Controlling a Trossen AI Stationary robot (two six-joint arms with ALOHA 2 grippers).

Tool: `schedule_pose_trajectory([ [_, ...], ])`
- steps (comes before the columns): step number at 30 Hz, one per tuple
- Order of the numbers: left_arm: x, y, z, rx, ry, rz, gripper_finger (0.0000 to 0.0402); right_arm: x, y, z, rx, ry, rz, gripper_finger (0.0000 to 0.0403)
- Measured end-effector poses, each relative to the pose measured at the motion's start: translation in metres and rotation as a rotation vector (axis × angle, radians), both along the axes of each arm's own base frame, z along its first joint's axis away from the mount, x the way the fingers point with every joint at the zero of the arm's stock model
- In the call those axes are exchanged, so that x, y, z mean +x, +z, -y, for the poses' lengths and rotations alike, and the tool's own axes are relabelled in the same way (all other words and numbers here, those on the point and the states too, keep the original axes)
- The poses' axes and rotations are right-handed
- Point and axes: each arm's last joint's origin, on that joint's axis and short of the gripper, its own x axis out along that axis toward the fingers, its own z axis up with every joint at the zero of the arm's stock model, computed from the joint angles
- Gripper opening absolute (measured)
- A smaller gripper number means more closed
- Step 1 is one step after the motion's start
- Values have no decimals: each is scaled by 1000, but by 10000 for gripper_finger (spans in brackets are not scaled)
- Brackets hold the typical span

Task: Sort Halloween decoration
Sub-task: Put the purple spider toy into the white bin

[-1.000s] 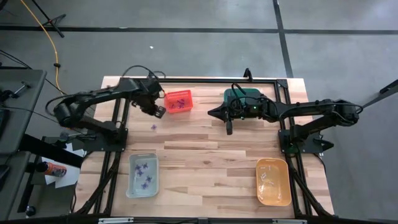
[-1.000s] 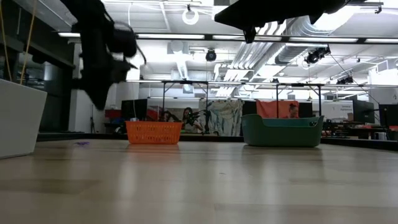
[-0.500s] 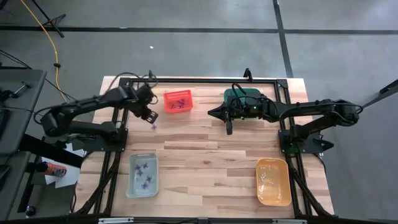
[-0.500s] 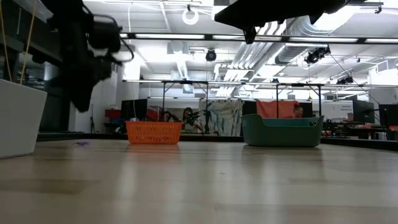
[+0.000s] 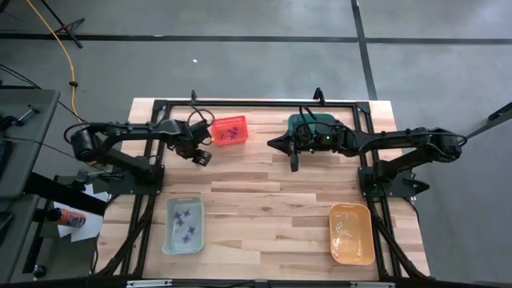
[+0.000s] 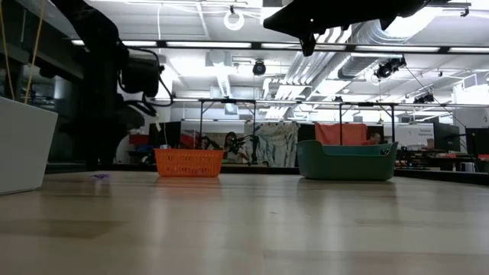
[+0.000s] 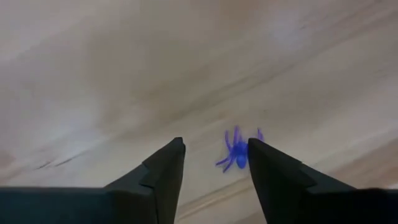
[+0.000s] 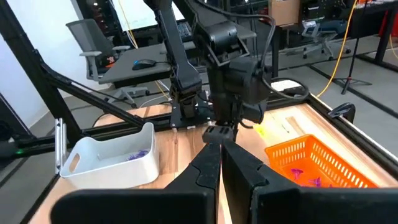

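Purple spider (image 7: 238,151) lying flat on the wooden worktop (image 5: 264,188), showing between the spread fingers (image 7: 163,171) of the left gripper (image 5: 202,154), jaws apart and touching nothing. Hovering low near the far-left part of the worktop, just beside the orange basket (image 5: 230,130) holding more purple trinkets (image 5: 231,133). Sitting at the near-left edge, a white bin (image 5: 184,226) with several purple spiders (image 5: 186,224). Waiting farther along the far edge by the green bin (image 5: 308,122), the right gripper (image 5: 294,166), jaws together.
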Motion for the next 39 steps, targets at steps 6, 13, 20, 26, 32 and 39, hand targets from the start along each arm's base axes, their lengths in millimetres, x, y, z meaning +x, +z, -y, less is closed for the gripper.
schedule_pose_trajectory([
  [6,10,-14,5,-34,-9,-45,170,0,0,0,5,0,0,12],
  [13,19,-23,11,-28,-17,-57,164,0,0,0,3,0,-1,12],
  [20,24,-23,13,11,-37,-39,50,0,0,0,3,0,-3,12],
  [26,24,-10,13,40,-70,9,10,0,0,0,3,0,-4,12],
  [32,21,55,15,181,-199,285,2,0,1,0,9,-1,13,12],
  [39,16,150,37,541,-501,957,1,1,15,-1,19,25,155,12],
])
